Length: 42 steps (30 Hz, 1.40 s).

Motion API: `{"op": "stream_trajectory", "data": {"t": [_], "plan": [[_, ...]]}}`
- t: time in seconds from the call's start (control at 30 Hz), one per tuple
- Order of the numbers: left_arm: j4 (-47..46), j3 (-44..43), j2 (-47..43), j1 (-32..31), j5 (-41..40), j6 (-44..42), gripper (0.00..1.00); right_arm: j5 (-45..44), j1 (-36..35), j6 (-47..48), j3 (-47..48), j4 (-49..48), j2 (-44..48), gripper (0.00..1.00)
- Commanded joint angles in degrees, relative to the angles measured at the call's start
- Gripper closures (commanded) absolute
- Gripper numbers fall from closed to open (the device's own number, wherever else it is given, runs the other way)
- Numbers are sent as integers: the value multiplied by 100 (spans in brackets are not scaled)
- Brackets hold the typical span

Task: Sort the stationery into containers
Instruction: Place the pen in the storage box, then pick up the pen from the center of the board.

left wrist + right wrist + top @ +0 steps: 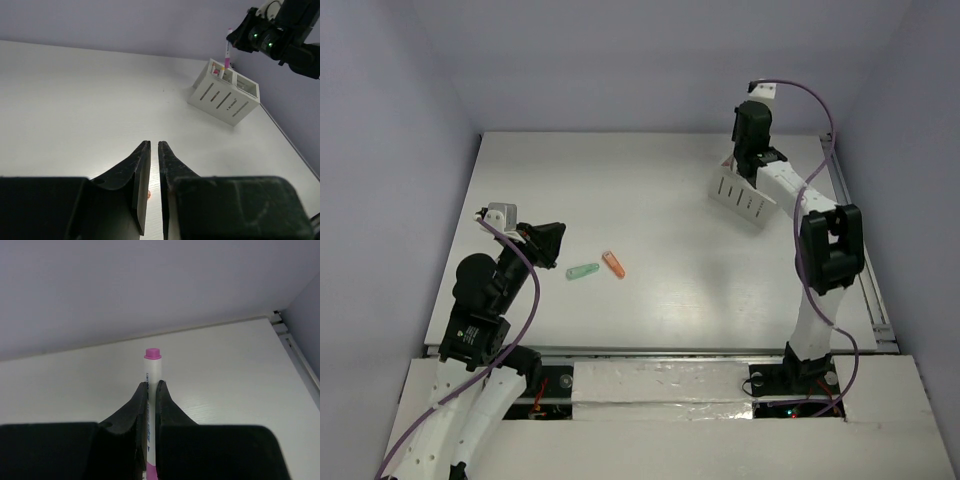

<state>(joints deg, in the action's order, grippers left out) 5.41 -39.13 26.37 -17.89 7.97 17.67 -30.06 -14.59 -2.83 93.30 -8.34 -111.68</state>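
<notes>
My right gripper (152, 386) is shut on a thin white pen with pink ends (152, 367) and holds it upright. In the left wrist view this pen (227, 50) hangs just above the near compartment of the white slotted holder (225, 95), where other pens' caps (219, 71) show. In the top view the right gripper (751, 165) is over the holder (744, 196) at the back right. A stubby mint-green piece (583, 271) and a stubby orange piece (613, 264) lie on the table just right of my left gripper (553, 246), whose jaws (154, 147) stand almost together and hold nothing.
The white table (660, 190) is boxed in by lilac walls at the back and both sides. A metal rail (865, 270) runs along its right edge. The right arm's elbow (830, 245) stands tall near that edge.
</notes>
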Motion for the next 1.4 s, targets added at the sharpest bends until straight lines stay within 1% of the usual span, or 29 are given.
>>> {"op": "stream_trajectory", "data": {"t": [0.0,0.17,0.3,0.33,0.4,0.43,0.5,0.53,0.57,0.63,0.7,0.77,0.8,0.83,0.87,0.9,0.93,0.97,1.0,1.03,1.07,1.1,1.13,1.2,1.23,1.3,1.33,1.37], "plan": [[-286,-165,-9,-13,65,-80,90,-158,-27,467,294,-387,-170,100],[-295,-173,8,-13,65,-80,80,-131,-26,476,-65,-642,-144,100],[-304,-165,26,-13,65,-80,77,-219,-26,511,-364,-845,-100,99],[-304,-165,26,-13,73,-80,77,-219,-26,520,-408,-871,-82,96],[-304,-165,26,-13,65,-88,76,-211,-26,485,-584,-950,67,84],[-312,-165,26,-13,65,-88,76,-123,-26,485,-628,-968,128,69],[-304,-165,17,-13,65,-80,76,-131,-87,485,-690,-933,286,57],[-304,-165,9,-13,65,-88,76,-149,-88,476,-673,-889,330,46],[-312,-156,8,-13,65,-80,75,-131,-149,468,-664,-819,383,42],[-312,-165,0,-13,56,-71,75,-79,-263,476,-646,-687,584,31],[-313,-156,0,-13,56,-71,75,-61,-395,503,-672,-616,743,30],[-312,-147,-18,-13,56,-80,75,79,-711,546,-751,-581,972,30],[-312,-147,-35,-13,65,-71,75,167,-842,555,-778,-538,1016,30],[-312,-156,-53,-13,65,-62,75,376,-1157,547,-787,-485,1043,42],[-321,-156,-53,39,65,-62,75,483,-1325,521,-787,-398,1025,54],[-321,-156,-70,40,65,-62,75,588,-1492,381,-769,-136,999,72],[-313,-147,-71,40,47,-62,75,937,-1659,301,-769,6,973,100],[-312,-156,-88,40,30,-62,75,1167,-1940,-82,-778,312,868,100],[-312,-147,-88,40,12,-62,75,1431,-2056,-251,-787,472,815,100],[-295,-156,-80,40,3,-62,76,1990,-2178,-418,-813,587,753,100],[-304,-147,-88,40,12,-62,79,2274,-2293,-716,-857,683,701,100],[-295,-156,-80,40,12,-53,80,2503,-2555,-771,-979,711,596,100],[-295,-165,-79,40,21,-53,82,2784,-2697,-772,-1006,772,542,88],[-295,-165,-114,40,21,-53,87,2874,-3056,-658,-919,1210,350,67],[-295,-173,-115,40,21,-53,91,2944,-3146,-614,-866,1377,279,46],[-269,-173,-132,40,-23,-45,97,2971,-3287,-552,-813,1677,173,34],[-268,-182,-141,40,-41,-44,99,3171,-3339,-526,-830,1730,103,27],[-260,-182,-150,40,-41,-44,99,3156,-3418,-534,-822,1783,59,27]]}}
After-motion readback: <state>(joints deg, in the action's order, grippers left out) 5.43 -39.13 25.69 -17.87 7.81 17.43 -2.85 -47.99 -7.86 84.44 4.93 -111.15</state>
